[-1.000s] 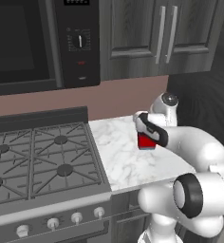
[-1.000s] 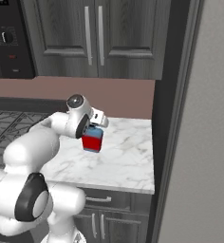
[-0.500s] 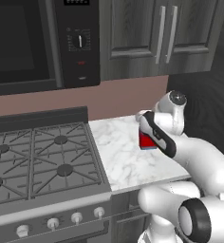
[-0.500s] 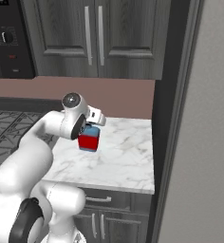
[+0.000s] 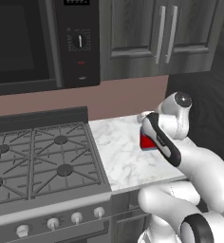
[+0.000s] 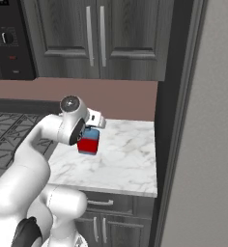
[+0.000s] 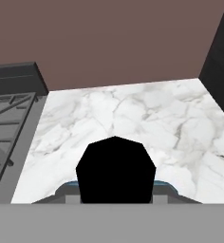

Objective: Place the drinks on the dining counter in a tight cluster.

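- Gripper (image 6: 89, 135): jaws clamped on the red-and-blue bottle (image 6: 88, 142), taken from above near the cap. In the hand view the black cap (image 7: 116, 169) sits right at the fingertips, a sliver of blue body showing on each side.
- Bottle location: held clear of the marble worktop (image 6: 128, 159) beside the stove (image 5: 35, 163), above its middle; the right base view shows a gap under the base. It hangs upright or nearly so.
- In the left base view the forearm covers most of the bottle (image 5: 147, 141); only the red lower part shows.
- Handling, judged: squat and rigid, likely a light plastic drink; smooth sides could slip, so a hold just under the cap shoulder looks the safest. The low, wide shape should stand steadily when set down.
- Risk, judged: a fast swing could twist the bottle in the jaws.
- Worktop under the bottle: bare white marble with grey veins.
- Beyond: brown backsplash (image 7: 118, 42), then dark cabinets (image 6: 94, 36) above; microwave (image 5: 38, 42) over the stove.
- Dining counter: cannot place it from here; delivery not yet done.
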You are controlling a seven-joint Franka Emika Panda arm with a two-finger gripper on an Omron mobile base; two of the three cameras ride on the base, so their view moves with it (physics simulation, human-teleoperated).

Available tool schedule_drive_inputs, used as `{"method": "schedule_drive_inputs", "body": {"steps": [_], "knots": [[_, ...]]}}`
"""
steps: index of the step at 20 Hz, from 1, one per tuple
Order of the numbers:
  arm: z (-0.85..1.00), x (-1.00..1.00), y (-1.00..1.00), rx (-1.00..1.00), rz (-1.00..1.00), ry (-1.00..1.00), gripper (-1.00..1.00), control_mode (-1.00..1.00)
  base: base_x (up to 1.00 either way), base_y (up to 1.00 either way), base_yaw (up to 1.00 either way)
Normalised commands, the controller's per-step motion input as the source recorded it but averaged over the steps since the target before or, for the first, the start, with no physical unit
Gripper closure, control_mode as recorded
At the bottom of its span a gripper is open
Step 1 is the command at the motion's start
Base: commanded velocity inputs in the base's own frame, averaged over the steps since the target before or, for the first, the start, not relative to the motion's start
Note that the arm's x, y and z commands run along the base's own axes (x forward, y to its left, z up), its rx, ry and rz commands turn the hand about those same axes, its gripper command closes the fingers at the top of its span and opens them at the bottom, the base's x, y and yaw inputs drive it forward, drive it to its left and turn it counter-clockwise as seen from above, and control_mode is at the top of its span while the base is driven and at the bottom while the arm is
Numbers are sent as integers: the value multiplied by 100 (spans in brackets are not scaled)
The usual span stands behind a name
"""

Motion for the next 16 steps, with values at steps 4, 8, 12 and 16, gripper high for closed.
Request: {"method": "schedule_drive_inputs", "body": {"steps": [4, 8, 12, 16], "knots": [[0, 0, 0, 0, 0, 0, 100, -100, 0, 0, 0], [0, 0, 0, 0, 0, 0, 100, -100, 0, 0, 0], [0, 0, 0, 0, 0, 0, 100, -100, 0, 0, 0], [0, 0, 0, 0, 0, 0, 100, -100, 0, 0, 0]]}}
